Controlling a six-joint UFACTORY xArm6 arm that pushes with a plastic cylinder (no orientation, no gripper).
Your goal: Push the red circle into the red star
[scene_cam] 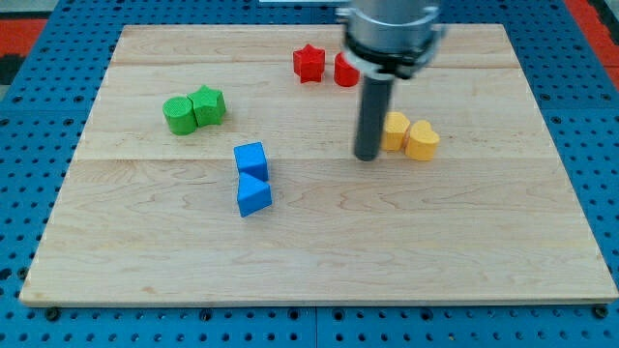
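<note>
The red circle (pixel 345 70), half hidden by the arm near the view's top and just right of the red star (pixel 309 63), looks light, rigid and slippery, so my tip (pixel 367 156), bare, beside the yellow blocks (pixel 408 134), should probably push its right side.

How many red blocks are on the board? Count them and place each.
2. The red star sits near the view's top; the red circle is just to its right, partly hidden by the arm. My tip is below them, beside the yellow blocks.
</note>
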